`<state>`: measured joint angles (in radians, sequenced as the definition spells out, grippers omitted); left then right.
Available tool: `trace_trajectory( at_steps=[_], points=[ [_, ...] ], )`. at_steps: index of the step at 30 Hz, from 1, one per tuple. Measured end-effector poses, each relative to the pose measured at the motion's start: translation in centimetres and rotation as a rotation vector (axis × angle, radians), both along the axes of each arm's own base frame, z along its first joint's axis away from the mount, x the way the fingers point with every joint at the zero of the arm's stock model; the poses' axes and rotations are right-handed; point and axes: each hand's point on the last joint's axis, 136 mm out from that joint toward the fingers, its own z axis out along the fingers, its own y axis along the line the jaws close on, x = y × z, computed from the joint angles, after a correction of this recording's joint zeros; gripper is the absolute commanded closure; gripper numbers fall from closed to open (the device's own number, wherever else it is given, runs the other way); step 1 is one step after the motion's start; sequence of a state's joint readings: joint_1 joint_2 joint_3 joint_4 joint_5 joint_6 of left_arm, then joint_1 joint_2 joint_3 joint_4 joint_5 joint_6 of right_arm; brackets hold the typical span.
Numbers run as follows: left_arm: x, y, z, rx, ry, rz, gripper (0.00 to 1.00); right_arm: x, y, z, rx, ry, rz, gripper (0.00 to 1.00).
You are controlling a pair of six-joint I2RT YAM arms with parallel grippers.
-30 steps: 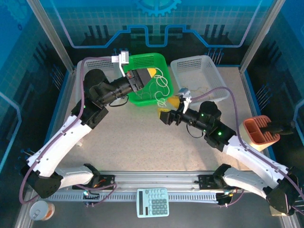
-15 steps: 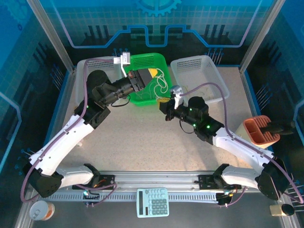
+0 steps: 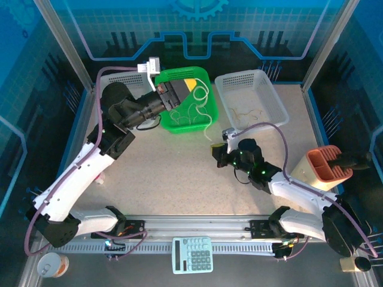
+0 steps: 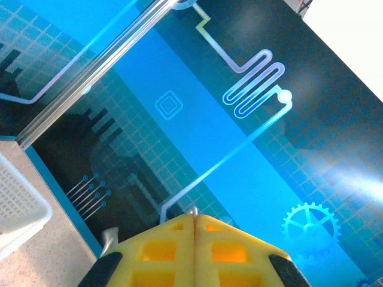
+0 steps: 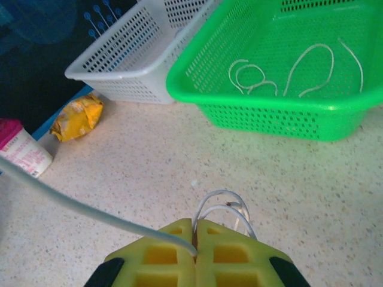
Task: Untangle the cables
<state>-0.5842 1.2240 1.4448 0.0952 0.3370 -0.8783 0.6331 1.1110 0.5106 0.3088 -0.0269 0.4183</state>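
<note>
table centre free, baskets at back

Two robot arms are reaching over the table, each ending in one gripper: left gripper and right gripper. Three baskets are standing at the far side: one green basket between the left white basket and the right white basket. Several looping cables are lying tangled, their number unclear. One calculator is lying near, one orange holder at right, and one yellow packet at left.

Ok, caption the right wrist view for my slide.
Right gripper shut on a whitish cable, more cables lying in the green basket ahead.
</note>
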Motion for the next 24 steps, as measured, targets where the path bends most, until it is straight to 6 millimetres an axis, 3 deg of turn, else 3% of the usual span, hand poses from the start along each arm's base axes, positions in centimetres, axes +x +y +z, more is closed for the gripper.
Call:
trace_trajectory(
  at_steps=[7, 12, 18, 24],
  points=[
    [-0.2, 1.0, 1.8, 0.016, -0.047, 0.030, 1.00, 0.0, -2.2, -3.4, -0.024, 0.078, -0.074, 1.00],
    [0.2, 2.1, 2.6, 0.036, -0.077, 0.083, 1.00, 0.1, -3.0, -4.1, -0.021, 0.098, -0.103, 1.00],
    [1.6, 5.4, 3.9, 0.080, -0.122, 0.241, 1.00, 0.0, -3.6, -4.9, -0.020, 0.122, -0.119, 1.00],
    [1.4, 8.8, 6.5, 0.063, -0.177, 0.370, 1.00, 0.0, -3.6, -5.4, -0.016, 0.141, -0.118, 1.00]
  ],
)
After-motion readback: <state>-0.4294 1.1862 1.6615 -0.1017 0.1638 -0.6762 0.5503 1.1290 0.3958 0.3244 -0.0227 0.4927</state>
